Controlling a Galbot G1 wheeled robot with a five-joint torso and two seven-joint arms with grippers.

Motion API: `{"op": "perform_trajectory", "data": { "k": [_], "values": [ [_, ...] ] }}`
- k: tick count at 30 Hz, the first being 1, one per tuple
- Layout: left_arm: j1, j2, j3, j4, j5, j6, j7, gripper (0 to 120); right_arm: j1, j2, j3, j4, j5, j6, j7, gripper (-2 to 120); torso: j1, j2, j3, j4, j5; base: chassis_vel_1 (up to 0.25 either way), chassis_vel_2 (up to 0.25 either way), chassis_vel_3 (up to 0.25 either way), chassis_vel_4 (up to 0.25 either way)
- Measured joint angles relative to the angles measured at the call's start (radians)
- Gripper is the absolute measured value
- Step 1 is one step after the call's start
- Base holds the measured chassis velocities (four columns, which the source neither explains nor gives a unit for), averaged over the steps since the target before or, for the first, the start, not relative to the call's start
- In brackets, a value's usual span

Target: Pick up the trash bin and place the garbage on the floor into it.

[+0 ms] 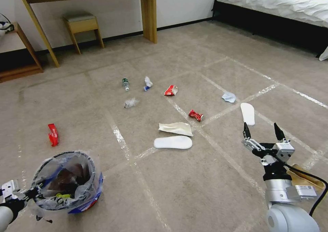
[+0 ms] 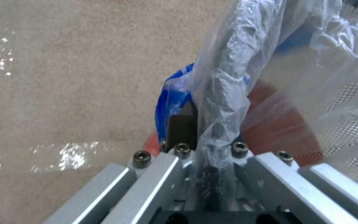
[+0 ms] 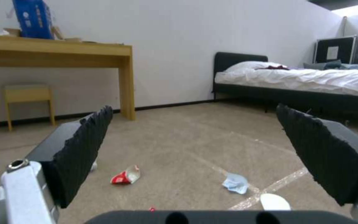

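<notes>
You had the floor (image 1: 191,177) strewn with garbage (image 1: 173,142): insoles, wrappers, a can, a bottle. Your trash bin (image 1: 66,180) hung low at the robot's left, the left gripper (image 2: 206,146) clamped onto its bagged rim. Your right gripper (image 1: 262,133) hovered wide open near one insole.

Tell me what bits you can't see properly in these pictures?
- What's inside the trash bin: head view, crinkly bag partly hides it.
- Left gripper: left wrist view, bag wraps it where it clamps the rim.
- Bottle label: head view, too small.
- Brown paper bag: head view, open right gripper and its arm cover it.
</notes>
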Motion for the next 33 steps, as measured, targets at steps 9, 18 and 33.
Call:
{"op": "perform_trajectory", "data": {
  "k": [9,18,33],
  "values": [
    [-0.002,-0.001,0.001,0.003,0.001,0.000,0.000,1,0.004,-0.001,-0.001,-0.003,0.001,-0.001,0.002,100,0.000,0.000,0.000,0.0001,0.0001,-0.080,0.097,0.093,-0.086],
    [-0.002,0.003,-0.001,-0.001,0.000,0.000,-0.001,1,0.000,-0.001,0.000,-0.002,0.001,-0.002,0.002,100,0.000,0.000,0.000,-0.0001,0.0000,-0.068,0.055,0.055,-0.057],
    [0.007,0.002,-0.004,-0.014,-0.003,0.001,-0.001,1,-0.010,-0.001,0.001,0.007,0.001,-0.002,0.005,100,0.000,0.000,0.000,0.0000,0.0000,-0.065,0.069,0.066,-0.063]
  ]
}}
